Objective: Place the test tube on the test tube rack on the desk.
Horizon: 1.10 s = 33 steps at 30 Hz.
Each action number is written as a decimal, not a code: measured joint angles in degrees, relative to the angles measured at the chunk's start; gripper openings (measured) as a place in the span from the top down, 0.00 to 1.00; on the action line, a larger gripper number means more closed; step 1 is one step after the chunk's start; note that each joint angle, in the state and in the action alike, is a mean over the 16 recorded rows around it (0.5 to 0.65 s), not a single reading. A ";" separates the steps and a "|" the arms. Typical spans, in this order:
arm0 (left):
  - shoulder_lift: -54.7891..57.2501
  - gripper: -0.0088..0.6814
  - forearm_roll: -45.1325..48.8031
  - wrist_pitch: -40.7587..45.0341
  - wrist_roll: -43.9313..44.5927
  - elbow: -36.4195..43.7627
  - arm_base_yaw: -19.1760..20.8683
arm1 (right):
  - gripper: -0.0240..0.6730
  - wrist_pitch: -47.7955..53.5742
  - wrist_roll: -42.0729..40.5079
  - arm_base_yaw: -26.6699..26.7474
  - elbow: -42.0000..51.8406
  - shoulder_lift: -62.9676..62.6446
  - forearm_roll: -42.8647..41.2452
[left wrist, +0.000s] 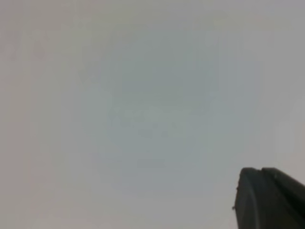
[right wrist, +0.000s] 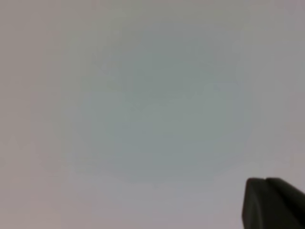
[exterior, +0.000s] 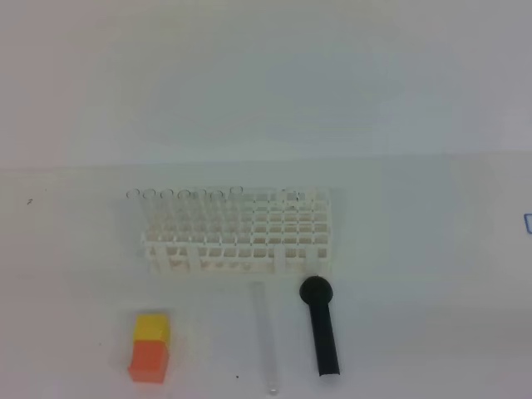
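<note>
Several test tubes [exterior: 265, 339], one rack [exterior: 239, 231], one black stick [exterior: 322, 326], one block [exterior: 150, 347].

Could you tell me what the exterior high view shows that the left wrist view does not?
Only the exterior high view shows the test tube rack, the test tube lying flat in front of it, the black round-headed stick to its right and the orange-yellow block to its left. Only the left wrist view shows a dark part of the left gripper in its lower right corner. Both show the plain white desk.
</note>
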 joint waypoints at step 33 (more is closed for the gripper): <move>58.63 0.99 -39.27 35.29 20.97 -18.58 -11.37 | 0.97 63.37 6.66 0.00 -29.26 17.01 8.40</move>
